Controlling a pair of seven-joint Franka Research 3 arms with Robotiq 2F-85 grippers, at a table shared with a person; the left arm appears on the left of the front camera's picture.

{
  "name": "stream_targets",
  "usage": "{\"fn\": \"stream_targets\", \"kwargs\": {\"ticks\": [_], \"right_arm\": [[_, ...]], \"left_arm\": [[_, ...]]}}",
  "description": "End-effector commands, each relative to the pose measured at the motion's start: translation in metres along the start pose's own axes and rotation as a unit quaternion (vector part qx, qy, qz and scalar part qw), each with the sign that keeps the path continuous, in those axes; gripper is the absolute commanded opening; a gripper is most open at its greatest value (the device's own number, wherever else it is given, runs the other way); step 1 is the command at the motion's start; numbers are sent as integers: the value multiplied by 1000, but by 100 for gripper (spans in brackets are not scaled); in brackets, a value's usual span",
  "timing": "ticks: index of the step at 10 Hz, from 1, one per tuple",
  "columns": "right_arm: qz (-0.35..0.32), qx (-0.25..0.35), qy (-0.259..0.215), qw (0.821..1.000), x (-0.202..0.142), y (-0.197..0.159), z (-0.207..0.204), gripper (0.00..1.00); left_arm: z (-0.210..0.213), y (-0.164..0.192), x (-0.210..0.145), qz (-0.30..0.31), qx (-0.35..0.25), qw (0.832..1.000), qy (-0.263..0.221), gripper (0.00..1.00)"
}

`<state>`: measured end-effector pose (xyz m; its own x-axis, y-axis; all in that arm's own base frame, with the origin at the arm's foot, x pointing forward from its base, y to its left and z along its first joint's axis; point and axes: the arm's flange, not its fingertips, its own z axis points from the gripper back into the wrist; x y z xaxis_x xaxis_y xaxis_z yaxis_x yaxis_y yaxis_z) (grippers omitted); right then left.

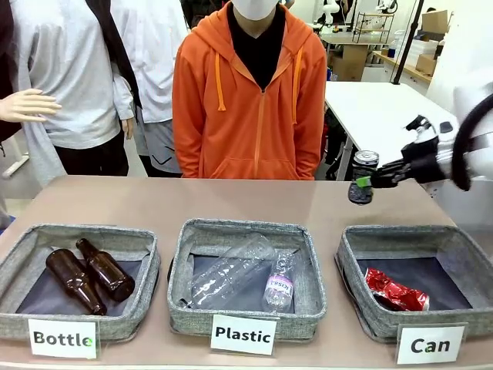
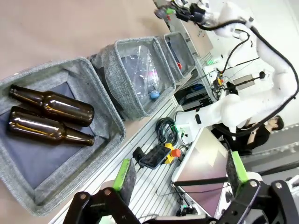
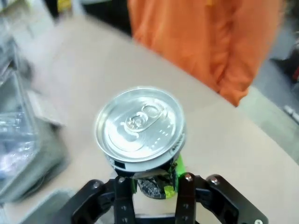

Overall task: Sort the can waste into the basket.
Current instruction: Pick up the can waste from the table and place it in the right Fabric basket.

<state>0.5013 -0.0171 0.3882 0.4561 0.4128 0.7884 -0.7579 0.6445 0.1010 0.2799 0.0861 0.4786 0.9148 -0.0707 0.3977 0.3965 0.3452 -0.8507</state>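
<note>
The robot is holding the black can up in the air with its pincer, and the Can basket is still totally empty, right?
Not quite. The right pincer does hold the black can up in the air, but the Can basket is not empty: the front view shows a crushed red can already lying inside it.

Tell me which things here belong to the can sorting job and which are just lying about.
Job: black can held in the right gripper; crushed red can in the Can basket.
Lying about: brown bottles, Bottle basket, plastic bottles, Plastic basket.
</note>
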Motion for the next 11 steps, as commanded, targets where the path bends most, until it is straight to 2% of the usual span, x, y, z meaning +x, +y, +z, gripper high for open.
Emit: {"fn": "stream_targets", "kwargs": {"ticks": [1,2,4,6,8,11], "right_arm": [[65,53,93,992,24,42,62,0],[86,57,121,987,24,59,76,6],[182,56,204,960,12,86,102,6],[251,50,324,911,-2,99,103,6],[314,49,335,887,-5,103,101,6],[314,59,360,877,-8,103,98,6]], "left_arm": [[2,-3,-1,1,-4,1000,4,100],[2,-3,-1,1,-4,1000,4,100],[2,-3,-1,1,-4,1000,4,100],[2,-3,-1,1,-4,1000,4,100],[2,-3,-1,1,-4,1000,4,100],[2,-3,-1,1,-4,1000,4,100]]}}
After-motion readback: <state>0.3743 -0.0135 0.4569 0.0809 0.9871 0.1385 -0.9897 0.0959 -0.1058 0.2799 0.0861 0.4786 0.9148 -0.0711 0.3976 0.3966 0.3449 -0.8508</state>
